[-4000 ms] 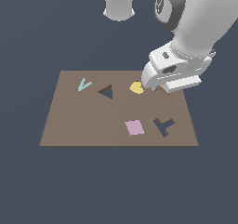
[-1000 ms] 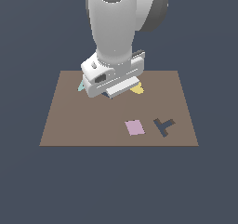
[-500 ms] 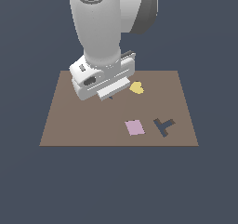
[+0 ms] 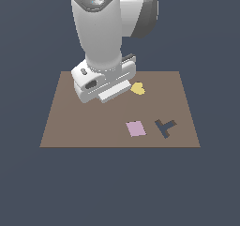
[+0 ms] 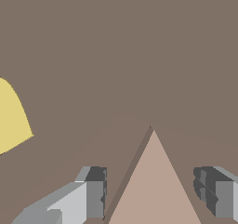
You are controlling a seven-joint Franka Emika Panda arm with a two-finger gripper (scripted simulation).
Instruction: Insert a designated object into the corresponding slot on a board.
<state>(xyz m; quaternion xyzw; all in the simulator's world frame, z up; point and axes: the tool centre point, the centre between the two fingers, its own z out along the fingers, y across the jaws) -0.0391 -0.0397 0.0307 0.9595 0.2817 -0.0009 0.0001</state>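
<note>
In the wrist view the tan triangle piece (image 5: 155, 188) lies flat on the brown board (image 5: 139, 56) between my two fingers (image 5: 95, 190), with a gap on each side. A thin dark line runs along one edge of the triangle; no other part of the navy triangular slot shows. My gripper (image 5: 153, 193) is open and holds nothing. In the exterior view the gripper hand (image 4: 104, 82) hangs low over the board's (image 4: 70, 126) far middle and hides both triangle and slot.
The yellow heart (image 4: 138, 88) lies just to the exterior view's right of the hand and also shows in the wrist view (image 5: 11, 121). The pink square (image 4: 135, 128) and the dark T-shaped cut-out (image 4: 165, 126) are near the board's front right.
Over four seconds the hand moved from beside the yellow heart toward the exterior view's left, over the spot where the dark triangular slot showed. In the last half second it barely moved.
</note>
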